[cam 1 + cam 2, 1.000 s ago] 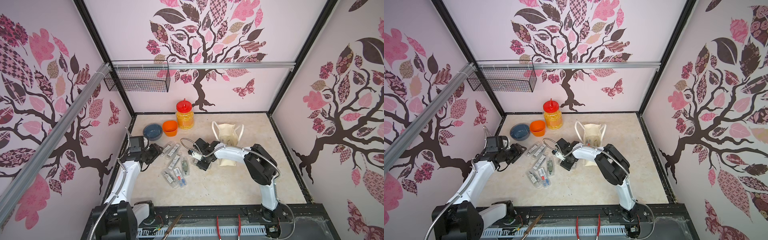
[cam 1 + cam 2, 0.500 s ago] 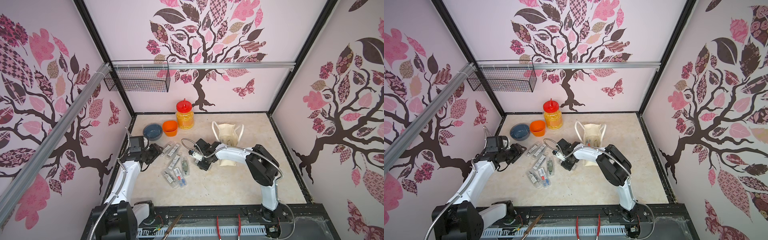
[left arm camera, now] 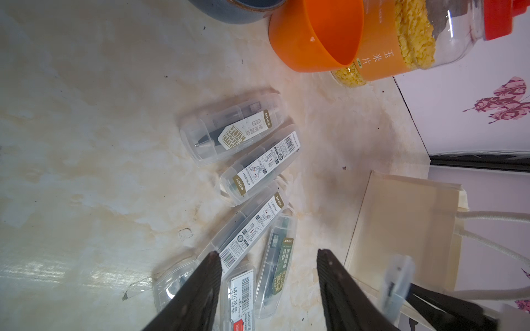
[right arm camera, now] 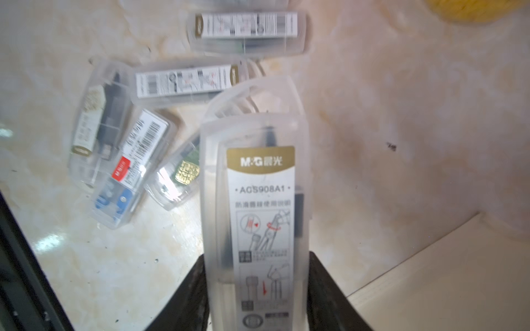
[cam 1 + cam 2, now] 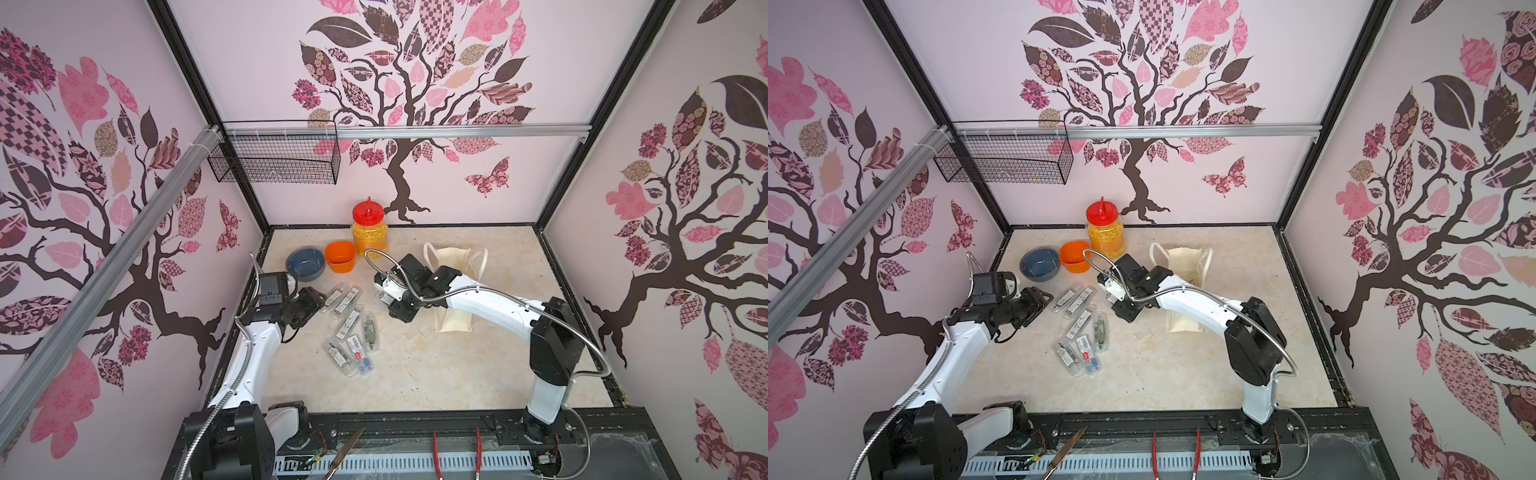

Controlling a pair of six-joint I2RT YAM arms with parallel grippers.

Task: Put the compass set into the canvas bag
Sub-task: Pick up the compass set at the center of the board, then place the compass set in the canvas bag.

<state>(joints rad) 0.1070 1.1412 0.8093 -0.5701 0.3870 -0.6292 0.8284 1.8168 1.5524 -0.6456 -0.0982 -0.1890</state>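
A clear plastic compass set (image 4: 258,200) with a gold and white label sticks out from between the fingers of my right gripper (image 4: 256,256), which is shut on it. In both top views this gripper (image 5: 384,297) is just left of the canvas bag (image 5: 453,322), a cream tote standing upright with its mouth partly hidden by my right arm. Several more compass set cases (image 5: 351,328) lie scattered on the table between the arms. My left gripper (image 3: 268,253) stands open above the left side of that pile with nothing in it.
A blue bowl (image 5: 305,264), an orange cup (image 5: 340,257) and a red-lidded jar (image 5: 370,232) of yellow flakes stand at the back left. A wire basket (image 5: 274,160) hangs on the back wall. The bag (image 4: 444,272) is close beside the held case.
The right jaws have closed on the compass set case, and the gripper has lifted it well clear of the table. The left arm has not moved.
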